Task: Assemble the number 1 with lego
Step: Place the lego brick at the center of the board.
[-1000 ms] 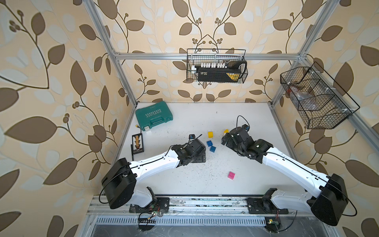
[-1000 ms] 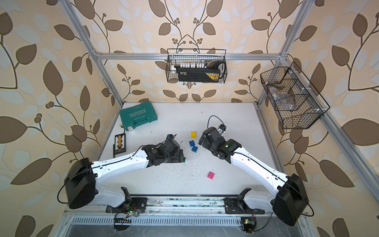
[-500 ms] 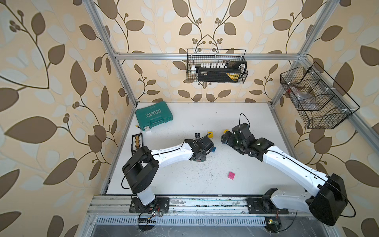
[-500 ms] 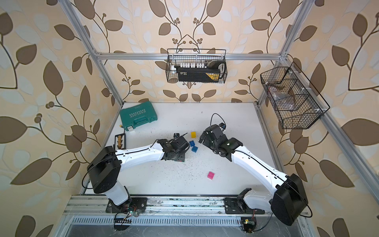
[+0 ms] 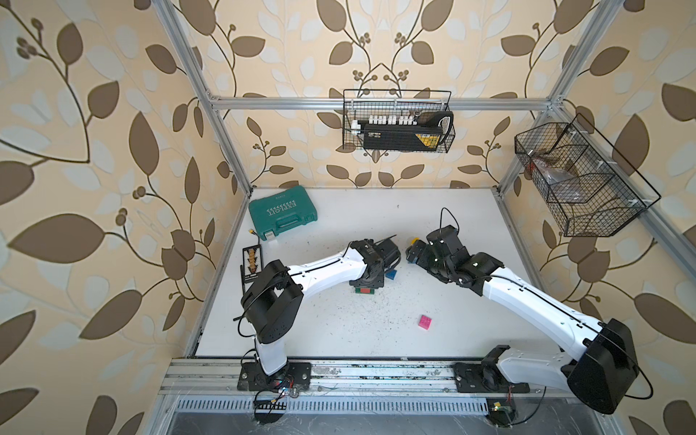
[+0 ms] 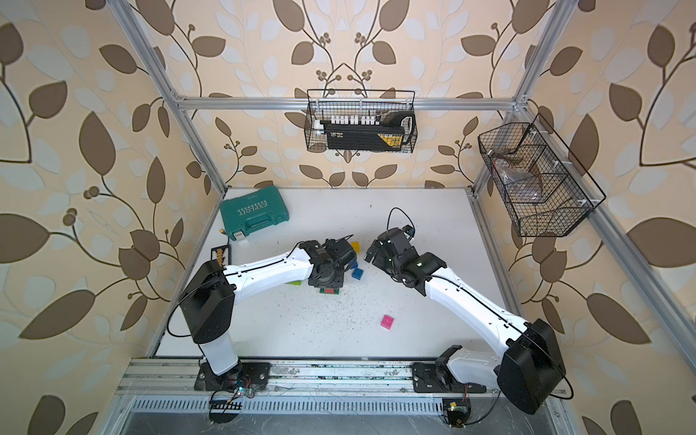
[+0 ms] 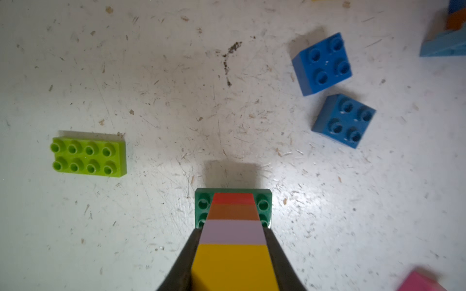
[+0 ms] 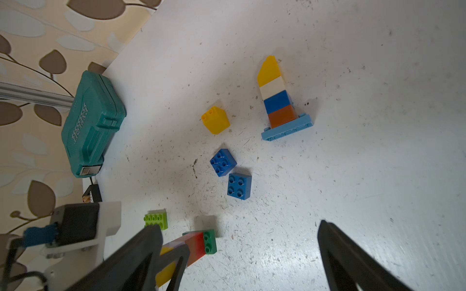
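Note:
My left gripper (image 7: 233, 267) is shut on a lego tower (image 7: 233, 226) of yellow, lilac, brown and red bricks on a dark green base (image 5: 364, 290) that rests on the table; the fingers clamp the yellow top brick. In both top views the wrist hides most of the tower (image 6: 328, 290). My right gripper (image 8: 239, 252) hangs open and empty a little to the right (image 5: 412, 254). Loose lego lies around: two blue squares (image 7: 321, 64) (image 7: 344, 121), a lime oblong (image 7: 88, 156), a yellow brick (image 8: 215, 120) and a pink brick (image 5: 425, 322). A second tower (image 8: 277, 100) lies on its side.
A teal tool case (image 5: 282, 212) sits at the table's back left, with a small black rack (image 5: 251, 260) by the left edge. Wire baskets hang on the back wall (image 5: 397, 126) and the right wall (image 5: 580, 180). Crumbs and dust speckle the white table (image 5: 376, 339).
The left gripper has closed on the tower's top brick, and the left arm's shoulder and elbow have swung in towards the table. The right arm has hardly moved.

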Motion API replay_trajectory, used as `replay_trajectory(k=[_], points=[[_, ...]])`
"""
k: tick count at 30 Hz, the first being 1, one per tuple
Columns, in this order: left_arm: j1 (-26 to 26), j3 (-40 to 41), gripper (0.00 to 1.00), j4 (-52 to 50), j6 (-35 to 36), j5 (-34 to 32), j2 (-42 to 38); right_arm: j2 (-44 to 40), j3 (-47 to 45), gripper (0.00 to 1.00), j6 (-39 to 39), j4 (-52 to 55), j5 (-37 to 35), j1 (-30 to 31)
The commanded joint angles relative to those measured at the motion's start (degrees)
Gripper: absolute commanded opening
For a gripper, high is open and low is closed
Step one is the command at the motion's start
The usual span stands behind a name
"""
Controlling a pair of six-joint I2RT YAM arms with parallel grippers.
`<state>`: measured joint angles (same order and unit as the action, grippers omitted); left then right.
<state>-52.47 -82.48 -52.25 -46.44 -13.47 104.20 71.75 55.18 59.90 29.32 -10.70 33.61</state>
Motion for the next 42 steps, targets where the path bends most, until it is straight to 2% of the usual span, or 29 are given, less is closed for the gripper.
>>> replay_trajectory(k=[1, 4, 9, 14, 29, 38, 42], points=[[1.86, -12.46, 0.30, -17.75, 4.34, 5.94, 2.79, 0.25, 0.10, 0.99, -0.75, 0.13, 0.57, -0.35], [4.90, -19.21, 0.25, -26.09, 8.38, 14.76, 6.02, 1.12, 0.21, 0.99, -0.97, 0.08, 1.78, -0.49], [8.43, -21.49, 0.27, -30.71, 12.96, 28.71, 8.71, 1.90, 0.65, 0.99, -1.46, 0.30, 2.53, -0.51], [9.53, -21.78, 0.32, -32.18, 15.77, 34.64, 13.40, 2.58, 0.50, 0.99, -1.62, -0.14, 3.43, -0.55], [11.33, -26.32, 0.34, -35.06, 20.95, 36.00, 25.64, 5.17, 1.34, 0.97, -2.20, -0.38, 6.64, -0.55], [11.51, -29.28, 0.51, -35.57, 20.92, 32.41, 29.09, 4.55, 1.18, 0.97, -2.35, -0.23, 6.30, -0.56], [11.51, -31.93, 0.66, -35.92, 17.31, 27.13, 27.24, 4.03, 0.93, 0.97, -2.33, -0.21, 6.30, -0.50]])
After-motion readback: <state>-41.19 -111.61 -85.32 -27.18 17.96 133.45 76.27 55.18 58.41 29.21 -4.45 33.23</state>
